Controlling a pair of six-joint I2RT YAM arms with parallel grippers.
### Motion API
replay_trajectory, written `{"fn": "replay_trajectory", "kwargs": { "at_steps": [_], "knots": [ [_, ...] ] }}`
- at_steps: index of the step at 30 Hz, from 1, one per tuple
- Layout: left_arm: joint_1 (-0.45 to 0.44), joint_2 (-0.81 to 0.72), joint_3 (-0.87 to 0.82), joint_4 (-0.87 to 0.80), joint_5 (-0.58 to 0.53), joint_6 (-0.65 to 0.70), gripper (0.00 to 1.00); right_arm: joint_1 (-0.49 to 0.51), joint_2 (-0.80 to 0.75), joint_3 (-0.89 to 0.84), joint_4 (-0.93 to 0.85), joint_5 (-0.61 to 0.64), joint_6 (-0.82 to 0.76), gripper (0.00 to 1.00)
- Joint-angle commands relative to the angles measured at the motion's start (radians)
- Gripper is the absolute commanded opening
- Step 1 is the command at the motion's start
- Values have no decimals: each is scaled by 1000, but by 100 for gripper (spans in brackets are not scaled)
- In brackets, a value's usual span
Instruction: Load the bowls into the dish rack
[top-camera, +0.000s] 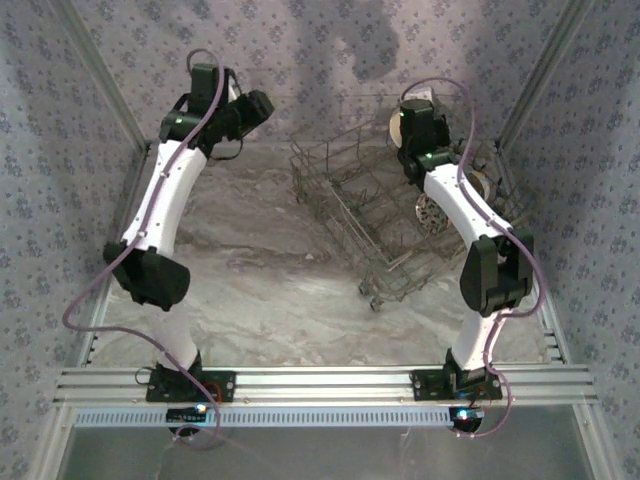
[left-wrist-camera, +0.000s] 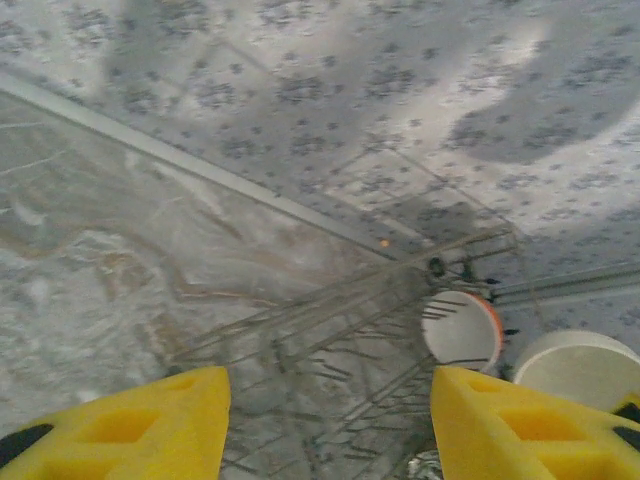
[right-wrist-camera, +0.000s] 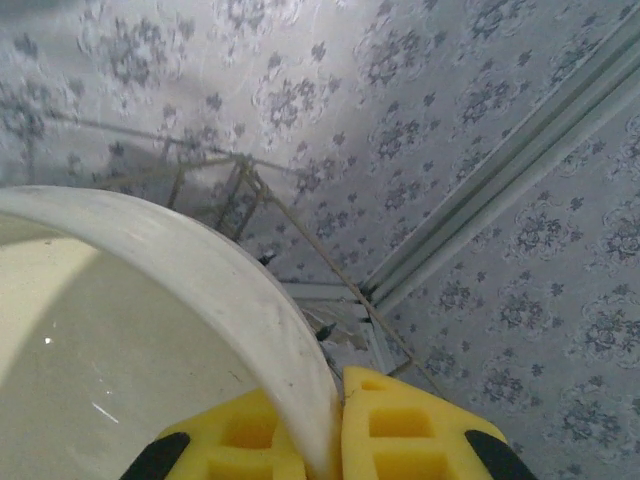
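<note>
The dish rack (top-camera: 385, 215) is a grey wire basket standing askew at the back right of the table. My right gripper (right-wrist-camera: 335, 432) is shut on the rim of a plain white bowl (right-wrist-camera: 140, 330), held above the rack's far corner (top-camera: 396, 122). A patterned bowl (top-camera: 432, 212) and another bowl (top-camera: 486, 186) stand in the rack beside the right arm. My left gripper (left-wrist-camera: 330, 430) hangs open and holds nothing, high at the back left (top-camera: 258, 108). In the left wrist view it looks down on the rack (left-wrist-camera: 340, 370), an orange bowl with a white inside (left-wrist-camera: 462, 330) and the white bowl (left-wrist-camera: 575, 365).
Patterned walls enclose the marble table (top-camera: 250, 260) on three sides, with metal frame posts in the back corners. An aluminium rail (top-camera: 320, 385) carries both arm bases at the near edge. The rack stands on small feet near the right wall.
</note>
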Motion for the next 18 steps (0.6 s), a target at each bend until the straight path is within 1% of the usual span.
{"fn": "replay_trajectory", "kwargs": {
  "at_steps": [1,5,8,13,18],
  "knots": [
    [51,-64,-102,93,56,28,56,-5,36,97,-63,74,-40,0],
    [92,-67,-162,134,95,22,56,-6,100,157,-127,130,-65,0],
    [104,-47,-158,135,111,40,56,-3,127,179,-132,142,-89,0],
    [117,-4,-144,134,153,52,56,4,188,228,-159,201,-151,0],
    [125,14,-141,138,164,60,56,8,212,240,-157,244,-168,0]
  ]
}}
